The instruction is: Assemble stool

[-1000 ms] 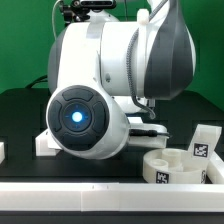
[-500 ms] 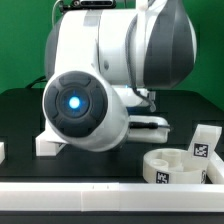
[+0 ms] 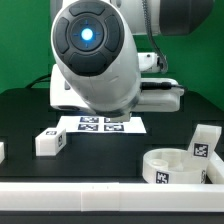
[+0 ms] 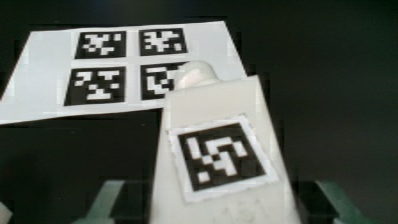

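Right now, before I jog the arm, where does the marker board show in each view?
Exterior view: the marker board lies flat at mid-table, just below the arm, which partly covers it.
Wrist view: it lies beyond a leg, whose far tip overlaps it.
Shared landmark: the board's black square tags, seen in both.
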